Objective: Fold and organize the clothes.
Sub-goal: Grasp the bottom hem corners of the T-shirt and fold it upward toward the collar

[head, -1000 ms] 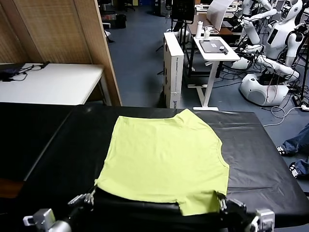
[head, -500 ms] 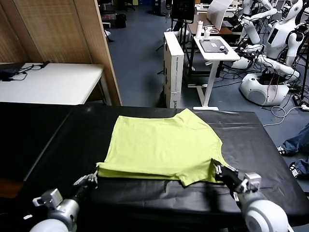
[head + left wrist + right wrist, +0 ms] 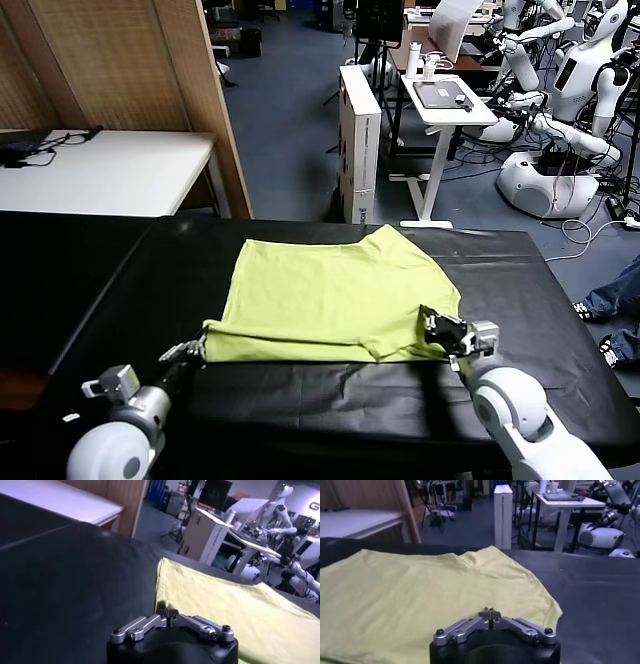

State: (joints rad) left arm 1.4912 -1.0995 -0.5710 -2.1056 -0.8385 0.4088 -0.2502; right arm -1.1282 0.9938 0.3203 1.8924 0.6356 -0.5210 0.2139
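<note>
Lying across the middle of the black-covered bench (image 3: 120, 290), the lime T-shirt (image 3: 330, 295) has its near side doubled over itself, so a folded edge runs straight across between the two grippers. Bare black covering stretches wide on every side of it but the far one, most of all toward the robot. The fabric is thin, plain yellow-green and softly wrinkled, with one sleeve poking out at the far right corner. The left gripper (image 3: 190, 351) has its jaws pinched on the near-left corner of the fold; the right gripper (image 3: 437, 327) has its jaws pinched on the near-right corner. Beyond the bench stand a white table (image 3: 100, 170), a wooden partition (image 3: 130, 70), a tall white box (image 3: 360, 140) and other robots (image 3: 560, 90), all well apart.
</note>
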